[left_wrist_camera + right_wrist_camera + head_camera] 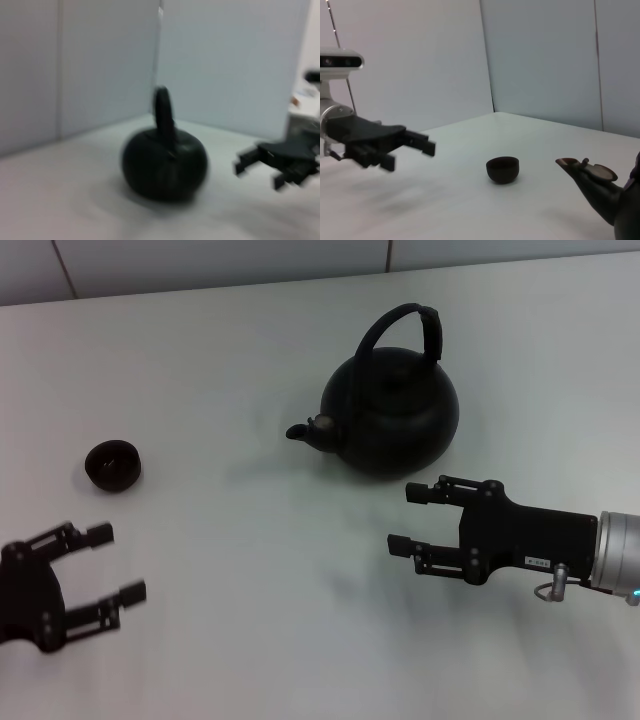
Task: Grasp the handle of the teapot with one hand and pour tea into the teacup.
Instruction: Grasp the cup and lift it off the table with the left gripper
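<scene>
The matte-black teapot (392, 414) stands on the white table (240, 540) at the back right, spout pointing left. Its arched handle (405, 326) stands upright over the lid. The teapot also shows in the left wrist view (165, 162), and its spout in the right wrist view (592, 182). The tiny black teacup (112, 464) sits to the left, well apart from the pot; it also shows in the right wrist view (502, 169). My right gripper (410, 519) is open and empty, just in front of the teapot. My left gripper (112, 562) is open and empty, in front of the teacup.
A pale wall (200, 265) runs along the table's far edge. In the left wrist view the right gripper (257, 167) shows beside the teapot. In the right wrist view the left gripper (407, 147) shows to one side of the cup.
</scene>
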You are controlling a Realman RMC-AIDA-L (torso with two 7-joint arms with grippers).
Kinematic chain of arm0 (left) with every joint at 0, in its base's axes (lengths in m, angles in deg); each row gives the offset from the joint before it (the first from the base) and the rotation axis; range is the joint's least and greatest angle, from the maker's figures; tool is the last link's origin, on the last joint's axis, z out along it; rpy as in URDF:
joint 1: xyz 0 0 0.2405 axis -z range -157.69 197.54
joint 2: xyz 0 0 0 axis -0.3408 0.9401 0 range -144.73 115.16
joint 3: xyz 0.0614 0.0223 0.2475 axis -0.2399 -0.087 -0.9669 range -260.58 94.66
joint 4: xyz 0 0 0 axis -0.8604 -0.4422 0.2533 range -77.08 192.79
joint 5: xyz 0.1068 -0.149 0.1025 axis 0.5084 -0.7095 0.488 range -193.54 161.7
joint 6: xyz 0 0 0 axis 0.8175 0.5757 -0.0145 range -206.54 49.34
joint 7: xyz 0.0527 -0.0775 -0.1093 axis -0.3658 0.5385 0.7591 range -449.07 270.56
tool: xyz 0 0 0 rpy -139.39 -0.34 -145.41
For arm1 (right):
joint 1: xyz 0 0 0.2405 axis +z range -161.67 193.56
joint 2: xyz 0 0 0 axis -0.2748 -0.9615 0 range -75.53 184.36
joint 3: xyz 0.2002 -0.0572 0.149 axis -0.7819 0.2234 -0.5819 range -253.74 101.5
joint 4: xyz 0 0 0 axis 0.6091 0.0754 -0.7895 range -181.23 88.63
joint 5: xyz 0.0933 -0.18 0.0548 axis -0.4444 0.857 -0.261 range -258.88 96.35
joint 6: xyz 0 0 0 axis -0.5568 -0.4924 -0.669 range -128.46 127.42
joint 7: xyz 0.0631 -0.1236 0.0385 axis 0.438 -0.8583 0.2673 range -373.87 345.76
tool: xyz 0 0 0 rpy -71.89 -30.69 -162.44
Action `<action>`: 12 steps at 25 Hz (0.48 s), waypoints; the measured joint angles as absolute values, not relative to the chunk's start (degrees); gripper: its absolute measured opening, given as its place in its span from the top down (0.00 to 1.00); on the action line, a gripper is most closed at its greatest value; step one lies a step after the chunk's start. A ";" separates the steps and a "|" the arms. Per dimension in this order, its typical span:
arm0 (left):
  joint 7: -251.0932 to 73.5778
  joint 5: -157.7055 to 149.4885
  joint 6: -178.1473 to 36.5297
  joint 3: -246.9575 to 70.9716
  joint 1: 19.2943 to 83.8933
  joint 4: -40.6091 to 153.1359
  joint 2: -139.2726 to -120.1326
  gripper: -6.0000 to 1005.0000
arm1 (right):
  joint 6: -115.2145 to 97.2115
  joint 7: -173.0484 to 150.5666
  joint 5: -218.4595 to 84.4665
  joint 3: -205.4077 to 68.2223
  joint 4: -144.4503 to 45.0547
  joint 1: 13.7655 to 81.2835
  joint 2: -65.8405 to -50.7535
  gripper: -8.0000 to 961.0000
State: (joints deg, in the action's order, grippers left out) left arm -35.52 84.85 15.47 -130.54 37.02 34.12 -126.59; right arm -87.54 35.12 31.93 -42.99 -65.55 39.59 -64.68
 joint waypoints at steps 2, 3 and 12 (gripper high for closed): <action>-35.94 84.84 15.43 -128.48 37.03 34.12 -127.11 0.19 | -87.68 35.13 31.89 -43.05 -65.55 39.59 -64.70 0.26; -37.59 84.81 14.50 -122.34 37.08 34.12 -128.73 0.19 | -87.86 35.14 31.86 -43.06 -65.55 39.60 -64.74 0.26; -47.13 84.84 9.76 -103.07 37.71 35.92 -133.03 0.20 | -88.20 35.24 31.81 -43.18 -65.55 39.73 -64.76 0.26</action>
State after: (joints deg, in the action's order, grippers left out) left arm -47.13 84.84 9.76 -103.07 37.71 35.92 -133.03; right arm -88.20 35.24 31.81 -43.18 -65.55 39.73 -64.76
